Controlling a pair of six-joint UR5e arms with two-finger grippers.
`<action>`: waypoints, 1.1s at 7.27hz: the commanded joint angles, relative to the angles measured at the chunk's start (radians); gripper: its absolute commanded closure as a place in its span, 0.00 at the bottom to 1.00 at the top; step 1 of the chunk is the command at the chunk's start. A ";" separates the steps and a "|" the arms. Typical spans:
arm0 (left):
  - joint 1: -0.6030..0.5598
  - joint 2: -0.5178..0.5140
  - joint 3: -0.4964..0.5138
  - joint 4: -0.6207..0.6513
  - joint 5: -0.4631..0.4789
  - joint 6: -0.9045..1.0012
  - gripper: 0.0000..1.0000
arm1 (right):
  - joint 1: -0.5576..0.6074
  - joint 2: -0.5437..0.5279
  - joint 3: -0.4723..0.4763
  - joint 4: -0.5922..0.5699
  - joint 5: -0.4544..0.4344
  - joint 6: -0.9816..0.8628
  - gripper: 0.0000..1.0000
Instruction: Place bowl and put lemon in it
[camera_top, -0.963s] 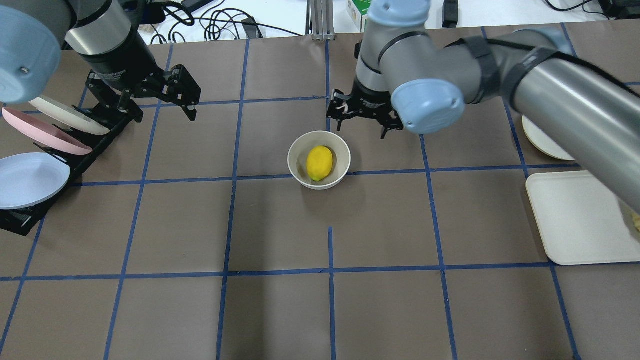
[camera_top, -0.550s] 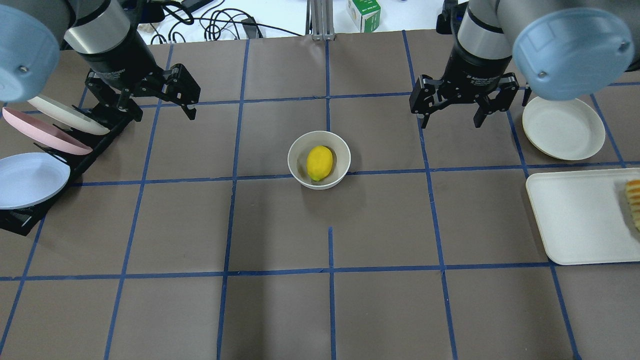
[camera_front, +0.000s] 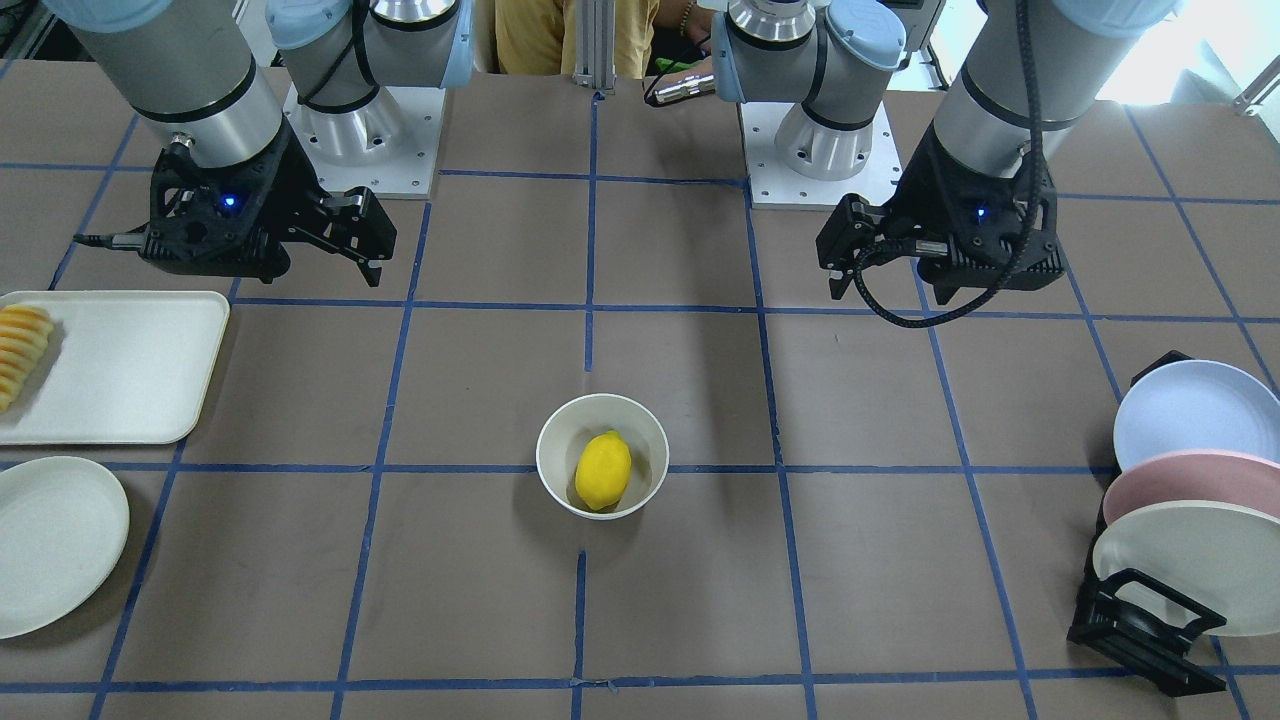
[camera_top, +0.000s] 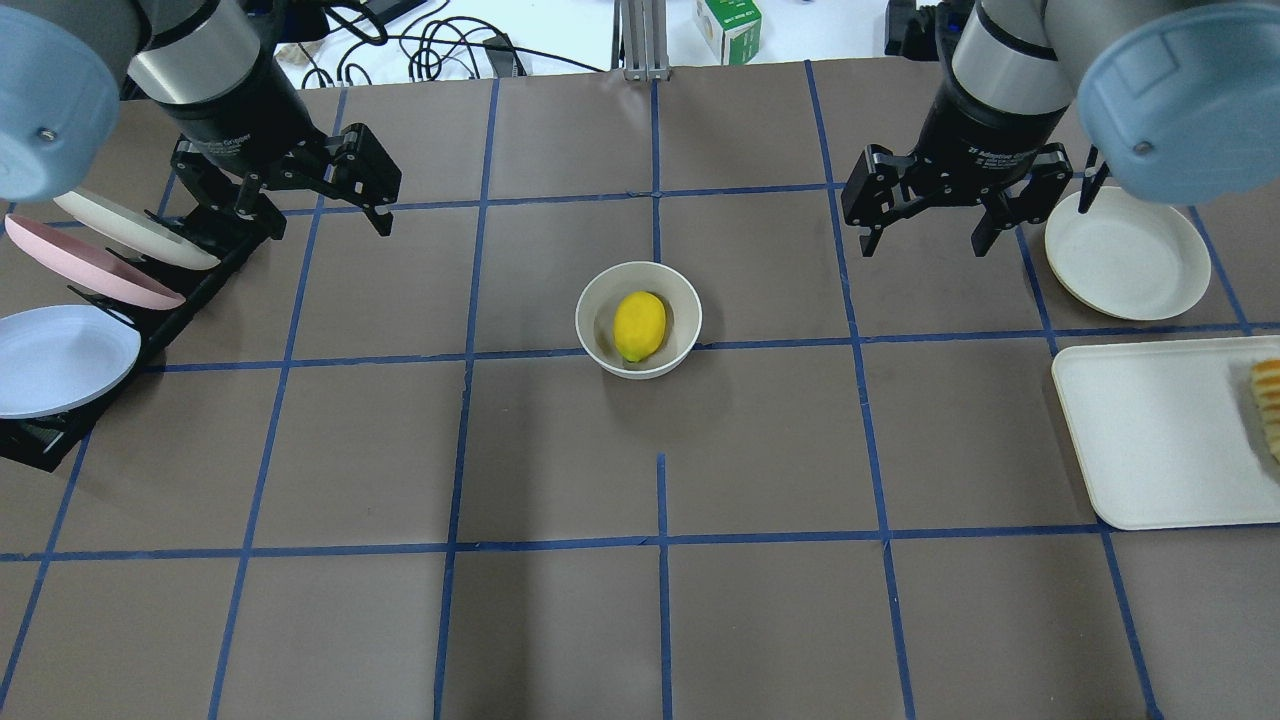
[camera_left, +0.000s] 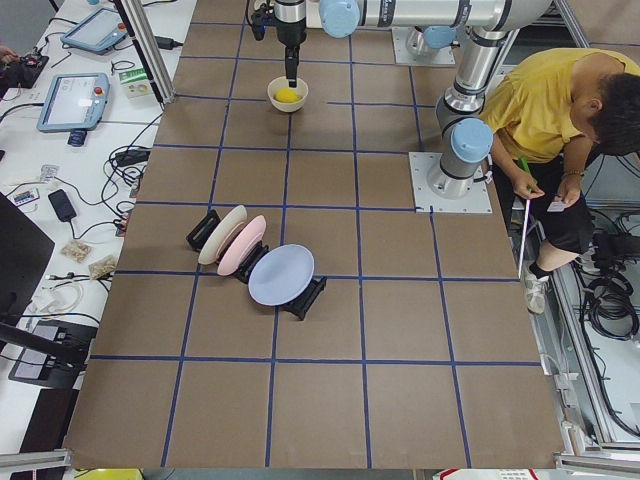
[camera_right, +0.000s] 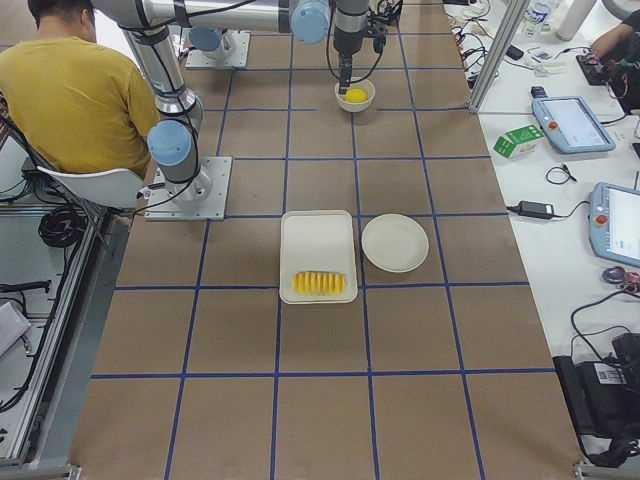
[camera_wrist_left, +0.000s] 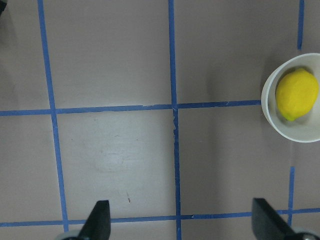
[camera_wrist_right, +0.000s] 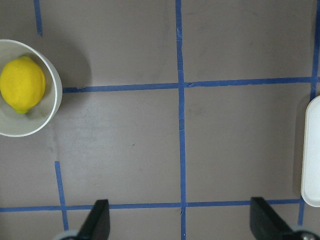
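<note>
The off-white bowl (camera_top: 595, 320) stands upright near the table's middle with the yellow lemon (camera_top: 639, 325) lying inside it. Both also show in the front view (bowl (camera_front: 555, 450), lemon (camera_front: 603, 470)). My left gripper (camera_top: 328, 225) is open and empty, hovering well to the bowl's left near the plate rack. My right gripper (camera_top: 925, 245) is open and empty, hovering well to the bowl's right. The left wrist view has the lemon (camera_wrist_left: 296, 94) at its right edge. The right wrist view has the lemon (camera_wrist_right: 22, 84) at its left edge.
A black rack with pastel plates (camera_top: 70, 290) stands at the left edge. A flat off-white plate (camera_top: 1125, 255) and a white tray (camera_top: 1160, 430) with sliced yellow-orange food (camera_top: 1268, 400) lie at the right. A seated person (camera_left: 560, 110) is behind the robot bases.
My right arm has swung away from beside the bowl to the right, its gripper open and empty. The lemon and bowl have not moved. The left arm is still.
</note>
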 joint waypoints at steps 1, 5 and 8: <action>0.000 -0.002 0.009 0.006 -0.003 0.000 0.00 | -0.001 -0.005 0.000 0.001 -0.002 0.002 0.00; 0.000 0.001 0.009 0.014 0.005 0.001 0.00 | -0.001 -0.009 0.000 -0.007 0.004 0.000 0.00; 0.002 -0.001 0.010 0.017 0.005 0.000 0.00 | -0.001 -0.009 0.000 -0.002 0.004 0.000 0.00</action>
